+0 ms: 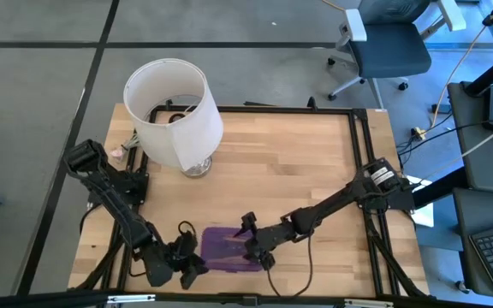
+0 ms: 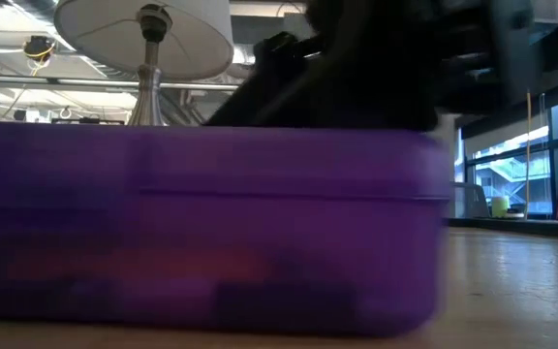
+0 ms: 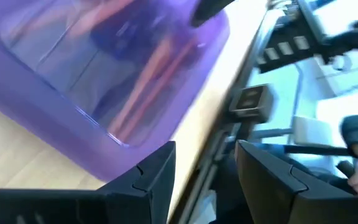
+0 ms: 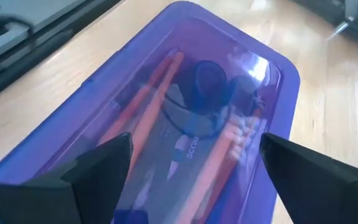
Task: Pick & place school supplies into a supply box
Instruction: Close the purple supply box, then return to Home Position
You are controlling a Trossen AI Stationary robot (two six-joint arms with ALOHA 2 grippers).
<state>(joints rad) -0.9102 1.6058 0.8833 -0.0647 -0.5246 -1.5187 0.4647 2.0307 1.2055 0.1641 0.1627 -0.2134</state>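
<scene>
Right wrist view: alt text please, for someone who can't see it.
A closed translucent purple supply box lies on the wooden table, with pencils and blue-handled scissors visible through its lid. The open right gripper hovers above it, one finger at each side.

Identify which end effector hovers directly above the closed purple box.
The right end effector: its open fingers straddle the supply box lid from above. The left end effector, also open, sits off the box's end near the table edge.

We reach both arms toward the near table edge, our left gripper [image 1: 193,261] low with fingers parted, our right gripper [image 1: 255,241] angled down, its fingers spread wide.
</scene>
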